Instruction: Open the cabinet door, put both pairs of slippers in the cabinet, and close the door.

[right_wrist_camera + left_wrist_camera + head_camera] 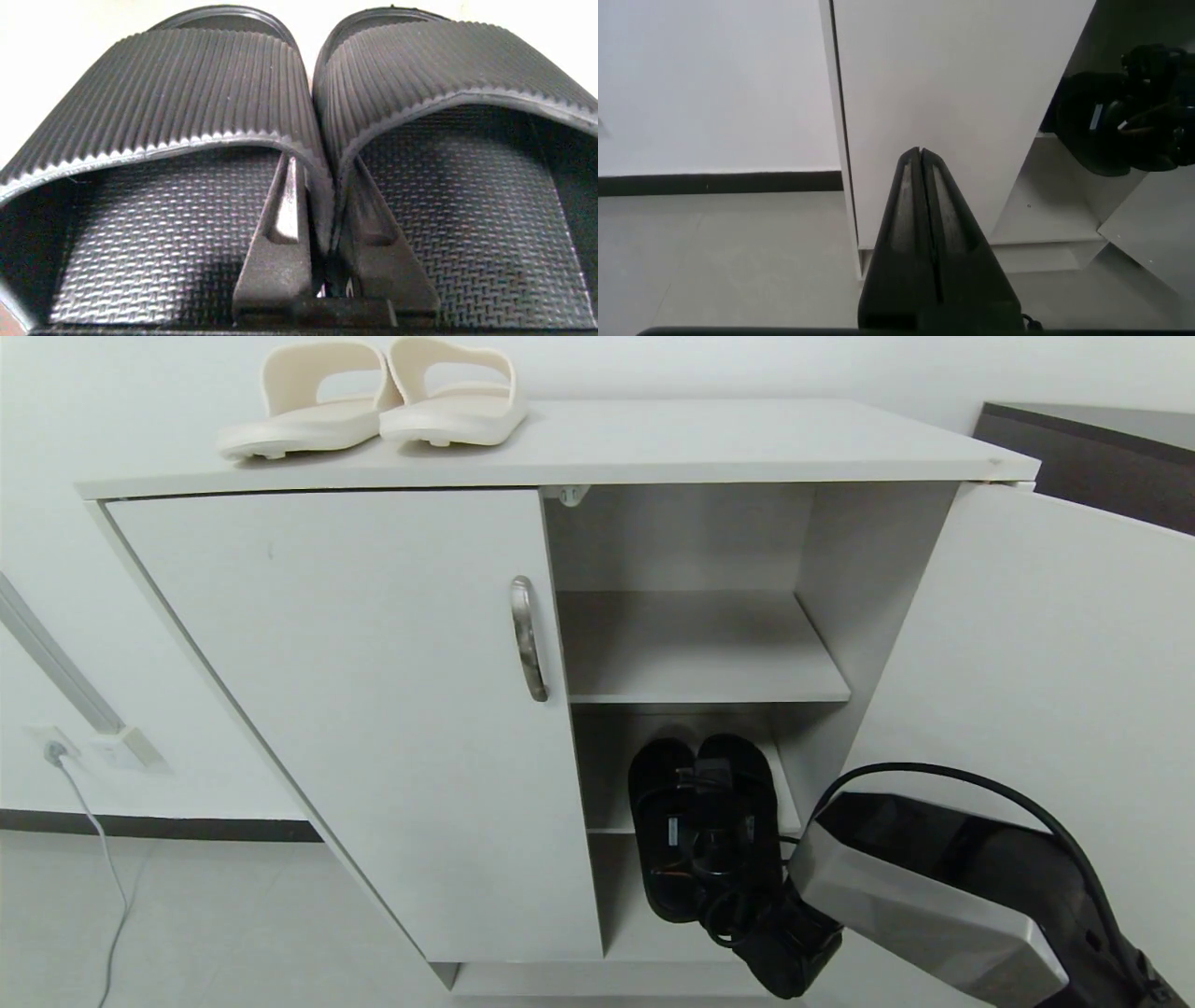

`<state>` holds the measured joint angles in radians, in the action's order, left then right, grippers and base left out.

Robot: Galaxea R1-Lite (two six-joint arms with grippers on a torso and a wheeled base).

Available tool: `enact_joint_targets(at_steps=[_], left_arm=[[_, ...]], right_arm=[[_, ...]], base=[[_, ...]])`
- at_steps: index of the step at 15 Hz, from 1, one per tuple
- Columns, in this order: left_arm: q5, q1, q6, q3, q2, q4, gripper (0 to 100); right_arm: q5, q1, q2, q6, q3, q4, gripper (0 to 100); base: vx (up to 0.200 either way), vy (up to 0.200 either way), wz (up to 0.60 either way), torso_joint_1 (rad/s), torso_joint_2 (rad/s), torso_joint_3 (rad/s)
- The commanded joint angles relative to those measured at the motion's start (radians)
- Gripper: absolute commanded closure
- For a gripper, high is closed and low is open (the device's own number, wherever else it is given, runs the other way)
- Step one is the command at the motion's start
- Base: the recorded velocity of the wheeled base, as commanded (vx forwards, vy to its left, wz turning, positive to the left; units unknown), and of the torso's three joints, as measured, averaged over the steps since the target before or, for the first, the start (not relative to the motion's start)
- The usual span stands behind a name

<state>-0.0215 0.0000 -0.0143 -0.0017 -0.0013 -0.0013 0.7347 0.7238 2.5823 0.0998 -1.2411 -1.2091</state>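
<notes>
Pinching the touching inner walls of the black slippers (651, 803), the right gripper (322, 173) has its fingers (280, 243) clamped on the pair, one finger inside each slipper. The pair hangs side by side at the open right half of the cabinet (560, 443), below the upper shelf (691, 653) and across the front edge of a lower one. Whether it rests on anything cannot be told. The right door (1027, 663) stands swung wide open. The left door (355, 709) is shut, its metal handle (527, 639) upright. On the cabinet's top, far left, sit the beige slippers (373, 401), side by side. The left gripper (920, 154), fingers pressed together, hangs low over the floor (719, 252), near the left door.
</notes>
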Motion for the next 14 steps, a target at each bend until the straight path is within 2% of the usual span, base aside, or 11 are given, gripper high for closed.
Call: enact_joint_targets(at_steps=[1, 8, 14], left_arm=[[0.0, 0.0, -0.001, 0.0, 0.001, 0.0, 100], [0.005, 0.0, -0.001, 0.0, 0.001, 0.0, 100], [0.006, 0.0, -0.001, 0.0, 0.001, 0.0, 100]], right_arm=[[-0.003, -0.023, 0.002, 0.006, -0.075, 0.06, 100], [-0.015, -0.052, 0.099, 0.023, -0.396, 0.306, 100], [-0.015, -0.084, 0.144, 0.026, -0.495, 0.388, 100]], base=[[0.0, 0.0, 0.0, 0.0, 0.0, 0.0], [0.0, 0.0, 0.0, 0.0, 0.0, 0.0], [0.0, 0.0, 0.0, 0.0, 0.0, 0.0]])
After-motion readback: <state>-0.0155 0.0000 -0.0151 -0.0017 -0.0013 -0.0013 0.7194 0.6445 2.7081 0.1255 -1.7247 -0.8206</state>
